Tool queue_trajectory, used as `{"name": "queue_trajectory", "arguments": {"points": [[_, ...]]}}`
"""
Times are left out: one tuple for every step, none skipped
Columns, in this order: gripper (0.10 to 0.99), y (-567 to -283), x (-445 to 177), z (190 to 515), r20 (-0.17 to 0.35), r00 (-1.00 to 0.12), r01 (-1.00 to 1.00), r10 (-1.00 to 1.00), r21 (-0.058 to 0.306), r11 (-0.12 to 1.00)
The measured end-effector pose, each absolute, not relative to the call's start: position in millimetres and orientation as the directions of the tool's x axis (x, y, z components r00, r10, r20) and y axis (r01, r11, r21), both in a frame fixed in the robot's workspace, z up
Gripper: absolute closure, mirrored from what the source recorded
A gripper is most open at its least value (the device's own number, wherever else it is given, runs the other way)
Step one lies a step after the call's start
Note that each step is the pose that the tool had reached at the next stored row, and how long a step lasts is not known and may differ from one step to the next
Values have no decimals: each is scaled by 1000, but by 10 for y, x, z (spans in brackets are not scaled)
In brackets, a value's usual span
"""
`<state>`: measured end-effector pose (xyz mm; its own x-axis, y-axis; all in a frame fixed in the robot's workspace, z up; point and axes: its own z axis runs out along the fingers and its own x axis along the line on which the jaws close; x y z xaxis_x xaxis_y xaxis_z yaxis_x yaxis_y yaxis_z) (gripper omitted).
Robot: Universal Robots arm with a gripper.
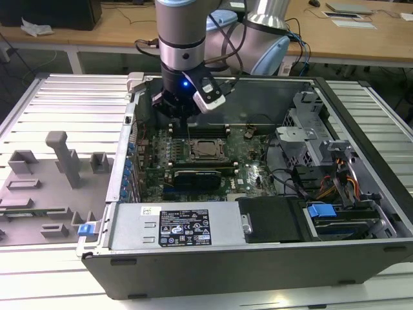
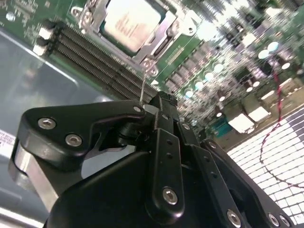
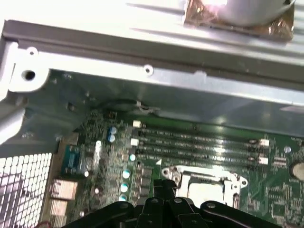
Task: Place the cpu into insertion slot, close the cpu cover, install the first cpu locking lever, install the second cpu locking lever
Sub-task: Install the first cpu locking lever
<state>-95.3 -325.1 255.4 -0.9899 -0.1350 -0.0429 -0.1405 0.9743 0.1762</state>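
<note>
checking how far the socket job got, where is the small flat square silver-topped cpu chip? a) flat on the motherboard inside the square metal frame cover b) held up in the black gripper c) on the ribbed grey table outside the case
a: in the second wrist view the small flat silver-grey cpu lies inside the window of the thin square metal cpu cover.
</note>
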Motion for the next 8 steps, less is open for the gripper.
{"name": "queue_trajectory", "arguments": {"points": [[980,-3251,-956,2554,-44,-990,-140,-135,186,972],[980,-3251,-958,2554,-46,-990,-141,-134,195,971],[980,-3251,-960,2554,-47,-990,-141,-134,204,969],[980,-3251,-962,2554,-48,-990,-141,-133,212,967],[980,-3251,-965,2554,-49,-990,-141,-133,221,965],[980,-3251,-966,2554,-49,-990,-141,-133,224,964],[980,-3250,-967,2554,-50,-990,-140,-133,225,964],[980,-3251,-966,2554,-50,-990,-140,-133,225,964]]}}
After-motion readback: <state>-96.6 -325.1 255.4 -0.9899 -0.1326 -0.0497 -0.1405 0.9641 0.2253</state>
